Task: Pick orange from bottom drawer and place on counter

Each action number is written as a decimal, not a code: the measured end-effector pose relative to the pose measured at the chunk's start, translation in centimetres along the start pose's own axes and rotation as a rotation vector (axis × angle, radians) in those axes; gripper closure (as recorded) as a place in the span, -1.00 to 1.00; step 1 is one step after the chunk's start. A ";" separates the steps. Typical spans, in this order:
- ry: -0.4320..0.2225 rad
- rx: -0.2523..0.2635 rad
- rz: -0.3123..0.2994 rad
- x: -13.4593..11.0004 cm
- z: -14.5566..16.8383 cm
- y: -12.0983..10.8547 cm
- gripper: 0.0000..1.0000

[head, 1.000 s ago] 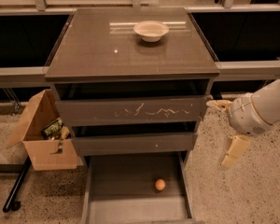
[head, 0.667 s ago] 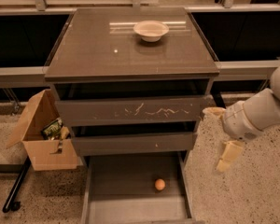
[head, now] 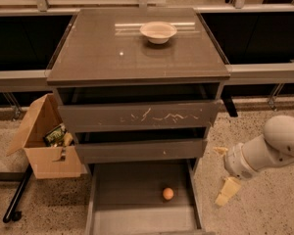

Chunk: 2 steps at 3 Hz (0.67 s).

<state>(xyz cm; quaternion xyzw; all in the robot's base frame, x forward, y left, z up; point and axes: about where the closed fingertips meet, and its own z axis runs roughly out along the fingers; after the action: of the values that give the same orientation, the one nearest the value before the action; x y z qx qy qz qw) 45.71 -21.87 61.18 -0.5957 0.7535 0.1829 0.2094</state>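
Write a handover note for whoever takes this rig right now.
Gripper: open and empty, low at the right of the cabinet, outside the bottom drawer.
Orange: on the drawer floor, right of middle, not grasped.
Bottom drawer: pulled open.
Counter: a white bowl sits near its back edge.
Done: drawer is open.
Left: reach in, grasp the orange, lift it, set it on the counter.

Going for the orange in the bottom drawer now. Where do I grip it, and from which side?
I'd grip the orange across its middle, coming straight down: it is round and sits on the bottom drawer floor with walls at the sides. The gripper, open, is outside the drawer's right wall.
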 end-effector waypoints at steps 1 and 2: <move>-0.031 -0.028 0.073 3.5 4.9 0.7 -1.00; -0.054 -0.060 0.132 6.1 9.7 1.1 -1.00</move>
<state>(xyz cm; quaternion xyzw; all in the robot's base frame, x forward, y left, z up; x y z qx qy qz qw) 44.35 -21.56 49.75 -0.5456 0.7795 0.2346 0.1992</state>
